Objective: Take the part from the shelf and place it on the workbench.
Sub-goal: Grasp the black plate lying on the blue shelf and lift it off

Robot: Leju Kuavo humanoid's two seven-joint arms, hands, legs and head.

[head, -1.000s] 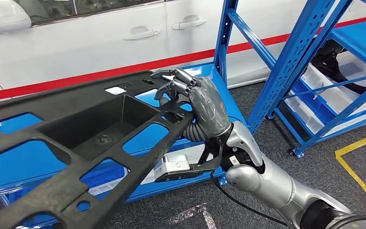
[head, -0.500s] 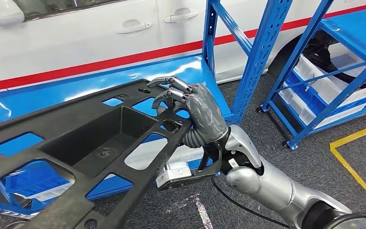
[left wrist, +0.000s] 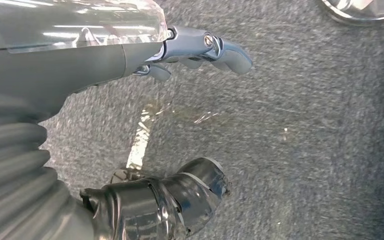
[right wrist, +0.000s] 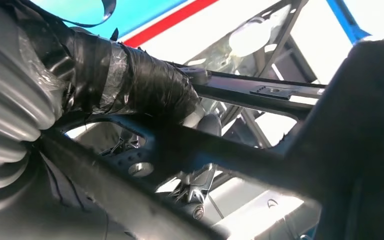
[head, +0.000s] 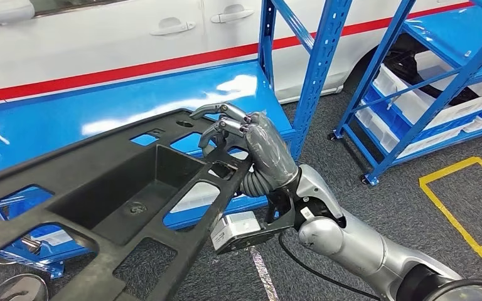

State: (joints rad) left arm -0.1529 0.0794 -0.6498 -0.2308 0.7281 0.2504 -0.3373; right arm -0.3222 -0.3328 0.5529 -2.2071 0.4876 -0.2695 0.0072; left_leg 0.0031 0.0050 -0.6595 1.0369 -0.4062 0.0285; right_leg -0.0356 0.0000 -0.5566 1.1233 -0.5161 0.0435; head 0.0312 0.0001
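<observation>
The part (head: 119, 188) is a long black plastic frame with a deep tray and several cut-outs, reaching from the lower left to the middle of the head view. My right hand (head: 260, 153) grips its right end, fingers curled over the top rim. In the right wrist view a taped thumb (right wrist: 140, 85) wraps a black bar of the part (right wrist: 220, 150). The part hangs in front of the blue shelf board (head: 100, 106), partly over the grey floor. My left hand (left wrist: 105, 60) hangs above the carpet with its fingers (left wrist: 205, 47) apart and nothing in it.
A white car with a red stripe (head: 100, 44) stands behind the shelf. Blue uprights (head: 317, 75) rise just right of my hand. A second blue rack with white bins (head: 427, 75) is at the right. Yellow floor tape (head: 458, 207) marks the grey carpet.
The whole picture has shifted: the camera has moved, and the shelf and racks now sit farther off, with more floor below. My right hand keeps its grip on the part.
</observation>
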